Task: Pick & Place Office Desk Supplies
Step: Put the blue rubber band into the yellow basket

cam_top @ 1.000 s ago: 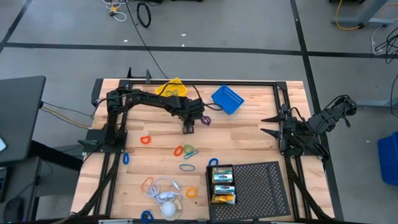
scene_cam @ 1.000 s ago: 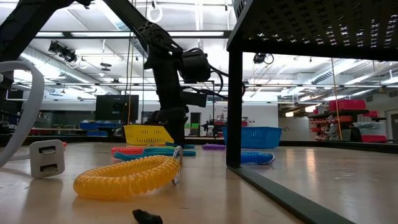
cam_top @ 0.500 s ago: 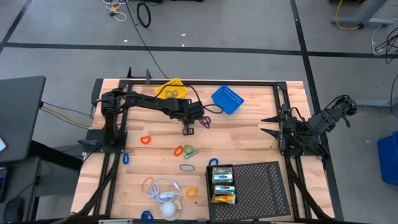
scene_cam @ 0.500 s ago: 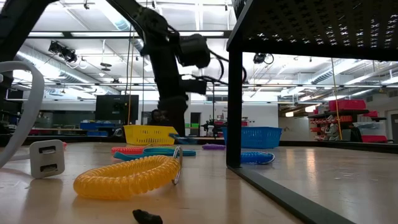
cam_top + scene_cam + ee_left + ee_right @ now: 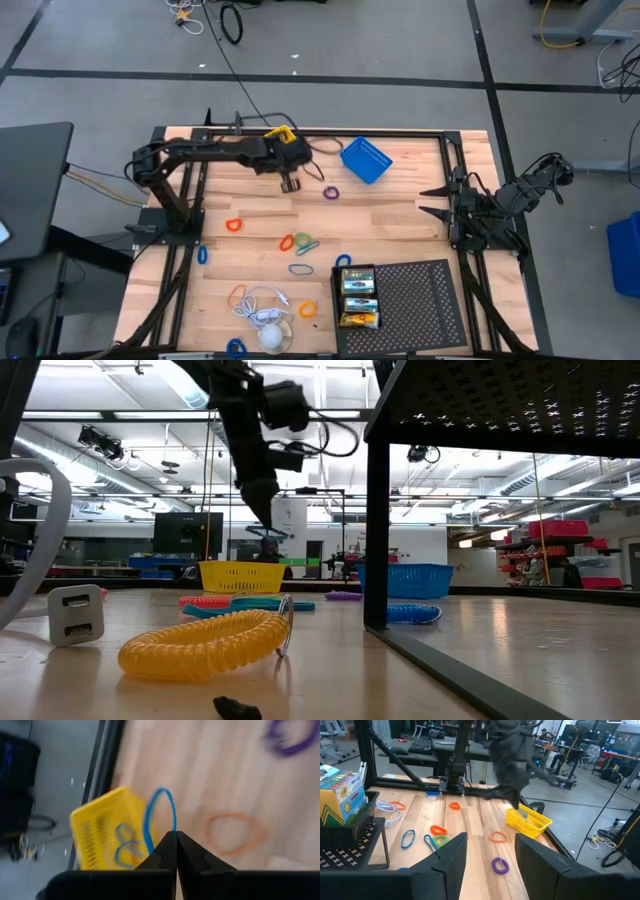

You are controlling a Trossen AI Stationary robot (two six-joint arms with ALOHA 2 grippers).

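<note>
Left gripper: the left gripper [image 5: 175, 839] has its fingers pressed together on a thin blue loop [image 5: 159, 815], held up above the table at the far side, next to the yellow basket [image 5: 277, 141].

Right gripper: the right gripper [image 5: 490, 851] waits at the right edge of the table with its fingers apart and nothing between them.

Already sorted: the yellow basket holds at least one more blue loop (seen only in the left wrist view); three crayon boxes [image 5: 358, 297] sit at the left end of the black perforated tray [image 5: 420, 300].

Still loose: purple loop [image 5: 331, 192] near the blue basket [image 5: 365, 160]; orange loop [image 5: 234, 225] left of centre; a cluster of orange, green and blue loops [image 5: 299, 243] mid-table; more blue and orange ones toward the near-left edge, by a white cable [image 5: 262, 305].

Progress: early to middle, I judge; most bands are still on the wood.

Step in hand: probably carrying the blue loop to the yellow basket for release (not yet let go).
</note>
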